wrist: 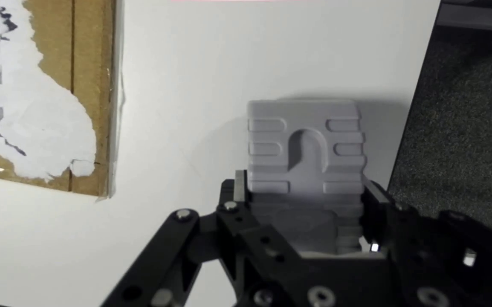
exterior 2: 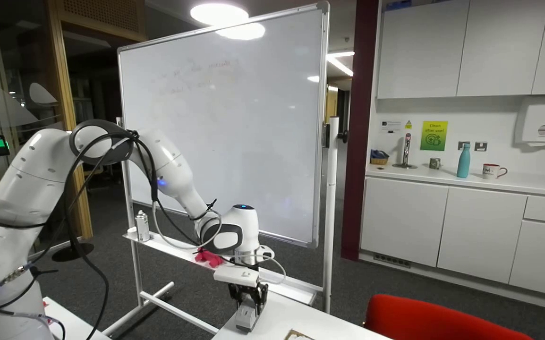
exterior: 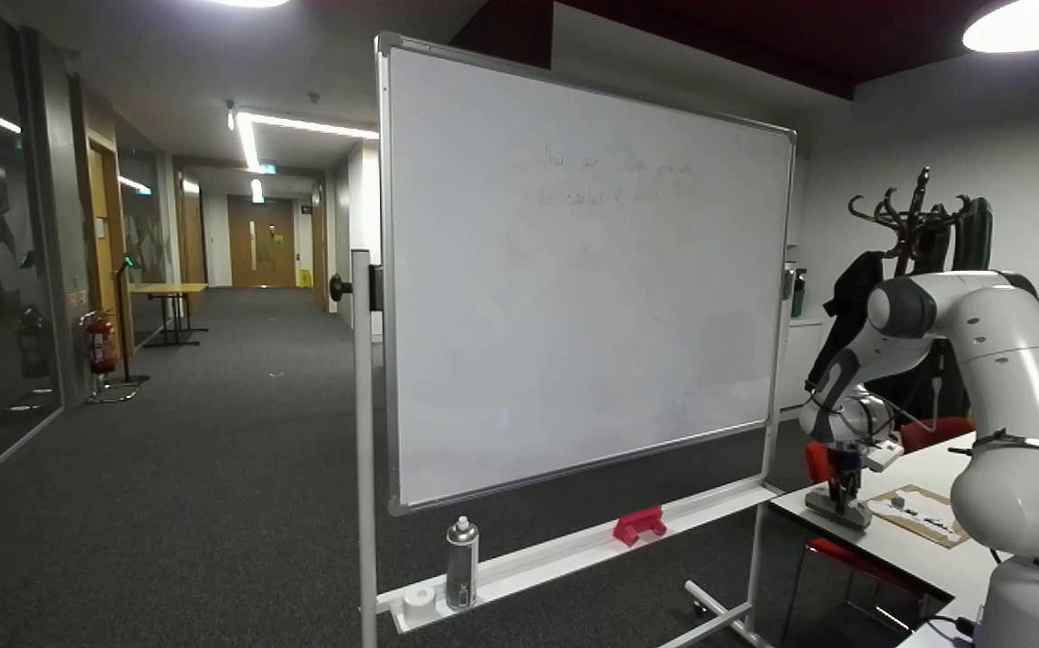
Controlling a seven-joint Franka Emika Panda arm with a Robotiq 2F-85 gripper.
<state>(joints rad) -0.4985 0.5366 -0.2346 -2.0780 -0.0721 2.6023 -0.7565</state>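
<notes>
Black gripper (wrist: 308,190), lower right, clasping one grey ribbed block (wrist: 308,170) by both sides. Cardboard piece (wrist: 90,68), upper left, bearing torn white paper (wrist: 50,123). White tabletop (wrist: 177,76) beneath. Dark floor (wrist: 463,128), right edge.

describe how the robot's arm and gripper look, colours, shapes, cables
The arm is glossy white with rounded segments and dark grey joint covers. Black cables and a pale cable loop along it, and a small blue light glows atop the wrist. The gripper is black and angular, with jointed linkages and silver screws.
</notes>
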